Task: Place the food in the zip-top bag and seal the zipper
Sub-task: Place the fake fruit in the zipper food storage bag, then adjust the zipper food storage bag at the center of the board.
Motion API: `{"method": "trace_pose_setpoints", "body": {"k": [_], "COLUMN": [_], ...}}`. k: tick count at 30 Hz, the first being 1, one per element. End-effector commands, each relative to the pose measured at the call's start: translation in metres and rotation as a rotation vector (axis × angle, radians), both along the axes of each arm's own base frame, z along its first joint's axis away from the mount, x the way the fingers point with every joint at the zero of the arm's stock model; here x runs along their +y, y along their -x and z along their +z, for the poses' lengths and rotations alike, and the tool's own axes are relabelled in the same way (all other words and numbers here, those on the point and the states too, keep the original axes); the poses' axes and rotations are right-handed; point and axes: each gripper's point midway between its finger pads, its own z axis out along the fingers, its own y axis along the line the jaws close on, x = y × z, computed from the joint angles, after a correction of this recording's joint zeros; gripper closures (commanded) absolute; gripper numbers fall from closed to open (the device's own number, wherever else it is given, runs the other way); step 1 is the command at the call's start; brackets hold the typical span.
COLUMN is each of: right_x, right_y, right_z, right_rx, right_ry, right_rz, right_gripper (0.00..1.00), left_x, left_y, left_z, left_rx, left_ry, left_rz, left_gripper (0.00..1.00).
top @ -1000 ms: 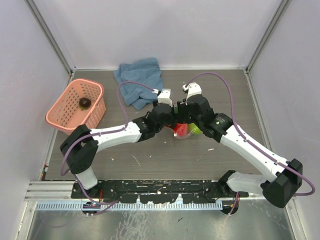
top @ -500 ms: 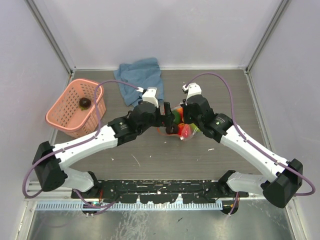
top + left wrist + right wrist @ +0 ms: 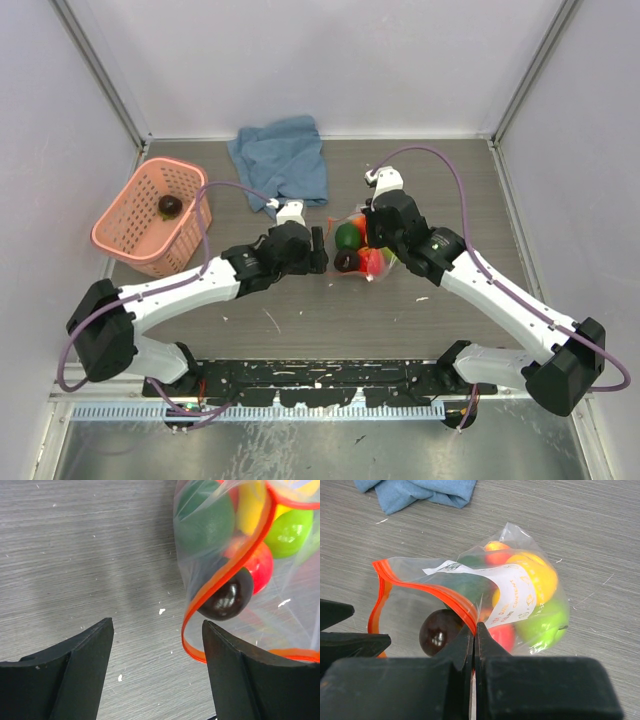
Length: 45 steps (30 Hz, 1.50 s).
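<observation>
The clear zip-top bag (image 3: 520, 587) lies on the table with its mouth open toward my left gripper. Inside it is the food: a dark green fruit (image 3: 205, 522), a yellow one (image 3: 540, 575), a lime one (image 3: 545, 622) and a red one (image 3: 260, 565). A dark brown fruit (image 3: 227, 597) sits right at the mouth. My right gripper (image 3: 475, 626) is shut on the red-orange zipper (image 3: 427, 587) along the upper lip. My left gripper (image 3: 157, 645) stands open just left of the mouth with nothing between its fingers. The zipper's lower loop (image 3: 192, 647) curls beside its right finger (image 3: 235, 675).
A pink lattice basket (image 3: 125, 235) at the left edge holds one more dark brown fruit (image 3: 169, 205). A crumpled blue cloth (image 3: 283, 160) lies at the back, behind the bag (image 3: 375, 265). Bare wood-grain tabletop (image 3: 300, 320) stretches in front of both arms.
My left gripper has drawn back to the left, out from over the bag's mouth, and its jaws have narrowed a little. The dark brown fruit now shows at the mouth. The right gripper has stayed put.
</observation>
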Motion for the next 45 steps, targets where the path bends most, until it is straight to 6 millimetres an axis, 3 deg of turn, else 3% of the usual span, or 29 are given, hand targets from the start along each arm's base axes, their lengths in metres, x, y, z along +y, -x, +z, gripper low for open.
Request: {"method": "trace_pose_setpoints", "body": {"k": [1, 4, 10, 15, 34, 37, 45], "right_x": [0.006, 0.006, 0.000, -0.009, -0.030, -0.033, -0.022], "right_y": [-0.004, -0.005, -0.008, -0.010, -0.009, -0.009, -0.011], "right_z": [0.018, 0.016, 0.017, 0.023, 0.024, 0.020, 0.014], "right_rx": [-0.061, -0.060, -0.074, -0.090, -0.047, -0.032, 0.001], "right_ry": [-0.052, -0.048, -0.020, 0.009, 0.131, 0.155, 0.160], "right_rz": [0.002, 0.004, -0.018, -0.055, -0.112, -0.125, -0.081], "right_gripper": [0.99, 0.99, 0.99, 0.99, 0.99, 0.99, 1.00], "left_x": [-0.020, -0.030, -0.033, -0.026, -0.033, -0.028, -0.034], "left_y": [-0.007, -0.006, -0.005, -0.003, 0.015, 0.011, 0.002], "left_z": [-0.002, -0.005, 0.009, 0.039, 0.139, 0.136, 0.094], "left_rx": [0.030, 0.050, 0.041, -0.003, -0.041, -0.026, 0.072], "left_ry": [0.084, 0.103, 0.122, 0.139, 0.129, 0.108, 0.020], "left_rz": [-0.012, -0.039, -0.054, -0.063, -0.255, -0.249, -0.250], "left_gripper": [0.31, 0.44, 0.84, 1.00, 1.00, 1.00, 0.99]}}
